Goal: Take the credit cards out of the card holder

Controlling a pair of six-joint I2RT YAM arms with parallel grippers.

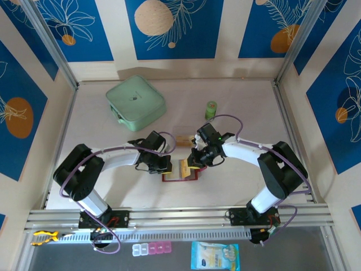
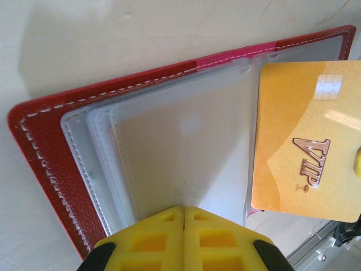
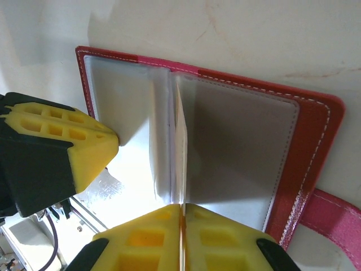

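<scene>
Your right gripper (image 3: 181, 208) has its jaws slightly open around the VIP card (image 2: 307, 135), which runs edge-on straight ahead of them. Your left gripper (image 2: 183, 211) is closed, tips on the clear sleeves (image 2: 180, 141) of the open card holder (image 2: 39, 152).

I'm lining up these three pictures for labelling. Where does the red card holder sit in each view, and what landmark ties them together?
Top external: card holder lies open at low centre, between both grippers.
Left wrist: card holder spans the frame, red cover along left and top.
Right wrist: card holder spans the centre, red cover and strap at right.
Shared landmark: left gripper at its clear sleeves.
</scene>
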